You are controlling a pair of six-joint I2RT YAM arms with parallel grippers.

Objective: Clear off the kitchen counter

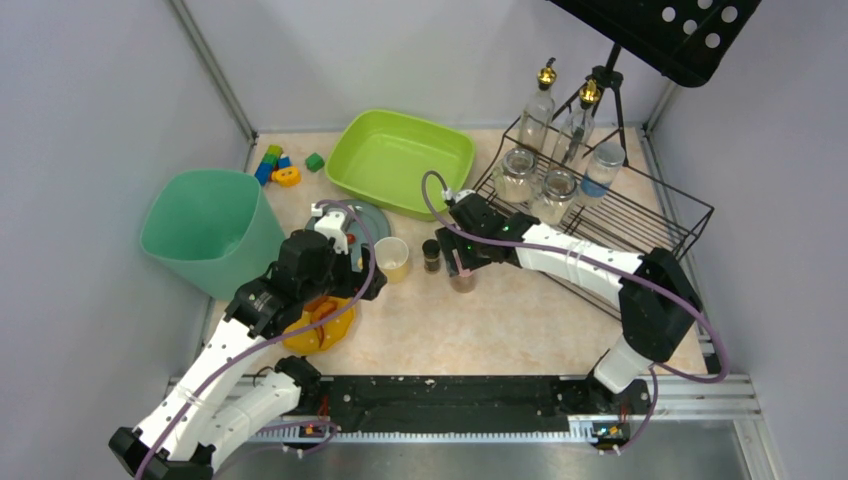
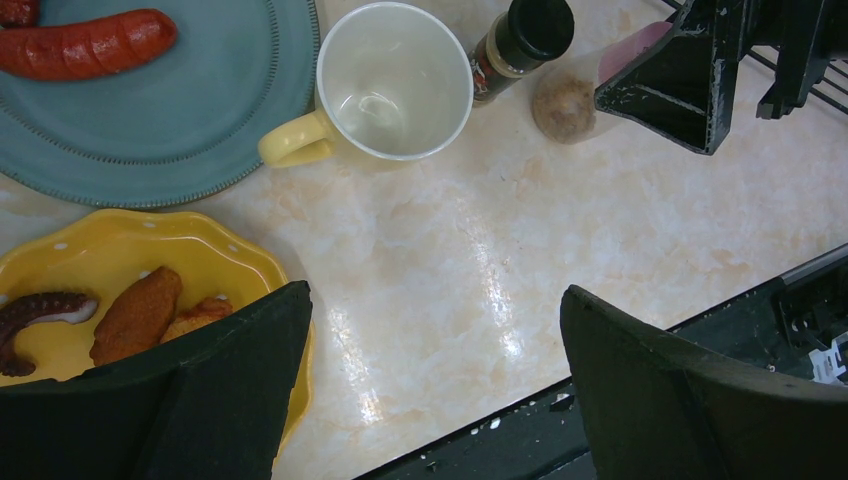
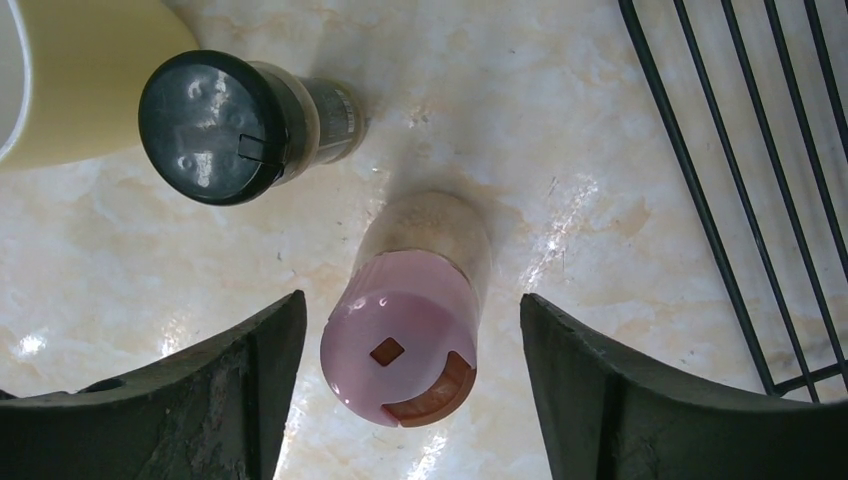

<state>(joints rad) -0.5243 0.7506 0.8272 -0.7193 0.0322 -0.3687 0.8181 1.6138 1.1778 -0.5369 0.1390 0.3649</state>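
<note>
The kitchen counter (image 1: 480,330) is a beige mottled surface. My right gripper (image 3: 412,300) is open, its jaws on either side of a pink-lidded spice jar (image 3: 405,350) without touching it; in the top view it (image 1: 462,262) hangs over that jar (image 1: 462,282). A black-lidded spice jar (image 3: 215,125) stands just beside. My left gripper (image 2: 435,295) is open and empty above bare counter (image 2: 450,230), beside a yellow plate (image 2: 90,250) of fried food. A yellow mug (image 2: 395,80) and a blue plate (image 2: 170,120) with a sausage (image 2: 90,45) lie beyond.
A green tub (image 1: 400,160) sits at the back. A teal bin (image 1: 205,230) stands at the left. Toy blocks (image 1: 275,165) lie in the back left corner. A black wire rack (image 1: 640,215) at the right holds jars and bottles. A black rail (image 1: 450,400) runs along the near edge.
</note>
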